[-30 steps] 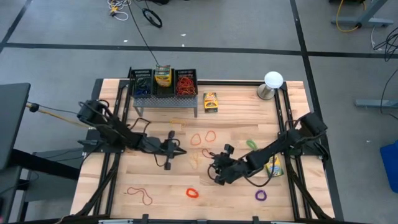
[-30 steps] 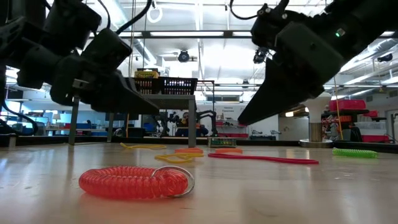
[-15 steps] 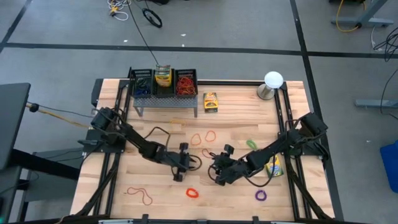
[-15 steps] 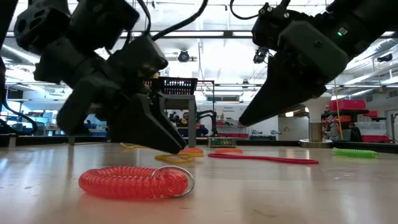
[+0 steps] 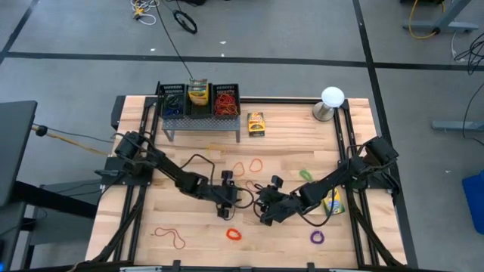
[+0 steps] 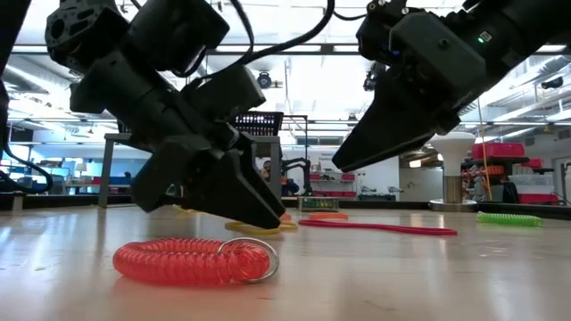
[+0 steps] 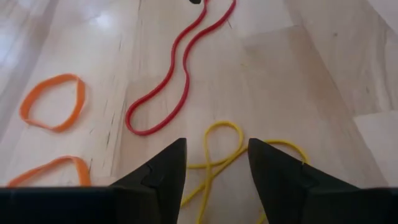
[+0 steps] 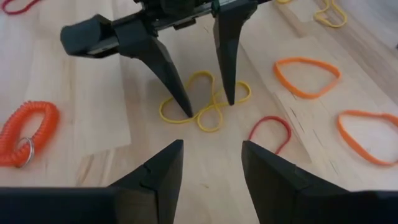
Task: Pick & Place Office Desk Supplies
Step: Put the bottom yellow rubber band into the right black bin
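Note:
A yellow rubber band [image 8: 208,106], twisted into loops, lies flat on the wood near the table's middle. My left gripper [image 7: 216,144] is open and tipped down over it, with one fingertip on each side of a loop [image 7: 222,142]. My right gripper [image 8: 211,165] faces it from the table's right, open, a little above the wood, nothing between its fingers. Orange bands [image 8: 309,76] and a red band [image 8: 272,130] lie close by. Crayon boxes [image 5: 333,202] show by the tray [image 5: 256,124], in the tray [image 5: 198,93] and near the right arm. My left gripper has its fingertips [image 8: 186,111] down at the yellow band, slanting in from the table's left. I cannot tell whether they touch the band or only the wood beside it. The band lies flat and slack.
A black three-compartment tray [image 5: 172,92] on a stand sits at the far edge. A white ball on a metal base [image 5: 331,98] stands far right. A red coil with a key ring [image 6: 192,260], a purple coil [image 5: 317,237], a green coil [image 5: 305,175] and a long red band [image 5: 172,237] lie about.
My left gripper has gone toward the table's right and near edge and down to the yellow band, tipping as it went, and has opened. The band has stayed where it was.

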Tool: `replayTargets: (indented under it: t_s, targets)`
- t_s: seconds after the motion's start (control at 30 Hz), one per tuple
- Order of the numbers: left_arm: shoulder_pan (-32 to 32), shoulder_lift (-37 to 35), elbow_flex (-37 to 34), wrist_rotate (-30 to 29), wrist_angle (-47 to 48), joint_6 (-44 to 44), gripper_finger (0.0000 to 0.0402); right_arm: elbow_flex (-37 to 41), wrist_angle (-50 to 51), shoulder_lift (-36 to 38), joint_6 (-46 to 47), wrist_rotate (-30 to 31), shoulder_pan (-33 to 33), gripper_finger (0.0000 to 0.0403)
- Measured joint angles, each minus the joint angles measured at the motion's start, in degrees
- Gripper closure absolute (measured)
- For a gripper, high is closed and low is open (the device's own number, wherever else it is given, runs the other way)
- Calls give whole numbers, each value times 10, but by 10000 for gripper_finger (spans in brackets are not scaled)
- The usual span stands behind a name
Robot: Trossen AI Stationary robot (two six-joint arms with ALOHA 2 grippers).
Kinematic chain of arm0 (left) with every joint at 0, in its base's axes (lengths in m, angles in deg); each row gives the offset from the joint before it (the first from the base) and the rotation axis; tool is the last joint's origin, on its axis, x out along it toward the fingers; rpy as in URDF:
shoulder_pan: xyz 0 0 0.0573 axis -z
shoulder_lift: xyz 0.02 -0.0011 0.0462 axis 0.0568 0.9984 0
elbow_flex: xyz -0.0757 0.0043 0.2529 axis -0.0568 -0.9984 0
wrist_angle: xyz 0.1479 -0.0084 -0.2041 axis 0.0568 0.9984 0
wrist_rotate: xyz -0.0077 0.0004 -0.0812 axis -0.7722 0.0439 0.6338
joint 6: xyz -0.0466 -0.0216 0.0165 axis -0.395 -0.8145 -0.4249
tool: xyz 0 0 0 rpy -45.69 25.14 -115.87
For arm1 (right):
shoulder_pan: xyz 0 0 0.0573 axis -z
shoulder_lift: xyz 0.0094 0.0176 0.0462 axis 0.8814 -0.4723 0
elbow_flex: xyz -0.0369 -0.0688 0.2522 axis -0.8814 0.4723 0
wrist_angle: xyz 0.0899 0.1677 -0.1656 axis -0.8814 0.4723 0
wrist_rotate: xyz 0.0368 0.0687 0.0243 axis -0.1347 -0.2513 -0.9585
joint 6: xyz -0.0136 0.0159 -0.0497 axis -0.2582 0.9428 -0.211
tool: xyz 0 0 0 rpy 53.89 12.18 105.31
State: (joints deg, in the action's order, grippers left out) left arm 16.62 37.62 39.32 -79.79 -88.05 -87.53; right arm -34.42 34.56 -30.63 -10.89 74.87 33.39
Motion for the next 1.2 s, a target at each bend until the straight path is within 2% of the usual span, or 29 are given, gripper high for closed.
replayTargets:
  t_s: [0.13, 0.23, 0.33, 0.47, 0.5, 0.6, 0.8, 1.0, 1.2]
  targets:
    - [-2, 3, 1, 25, 13, -5, 225, 0, -6, 0, 0, 0, 0, 229]
    - [-2, 5, 2, 33, 23, -8, 248, 0, -9, 0, 0, 0, 0, 229]
    - [-2, 3, 2, 48, 35, 4, 297, 0, -10, 0, 0, 0, 0, 229]
    - [0, -23, 0, 54, 79, 29, 382, 0, -13, 0, 0, 0, 0, 229]
    - [0, -37, -2, 54, 95, 29, 390, 0, -13, 0, 0, 0, 0, 229]
    - [4, -88, -4, 47, 160, 33, 396, 0, -13, 0, 0, 0, 0, 229]
    - [19, -218, -3, -22, 256, 27, 397, 0, -15, 0, 0, 0, 0, 229]
    - [17, -314, -2, -57, 274, 42, 398, 0, -17, 0, 0, 0, 0, 229]
    - [-36, -383, 26, -89, 295, 67, 398, 0, -22, 0, 0, 0, 0, 229]
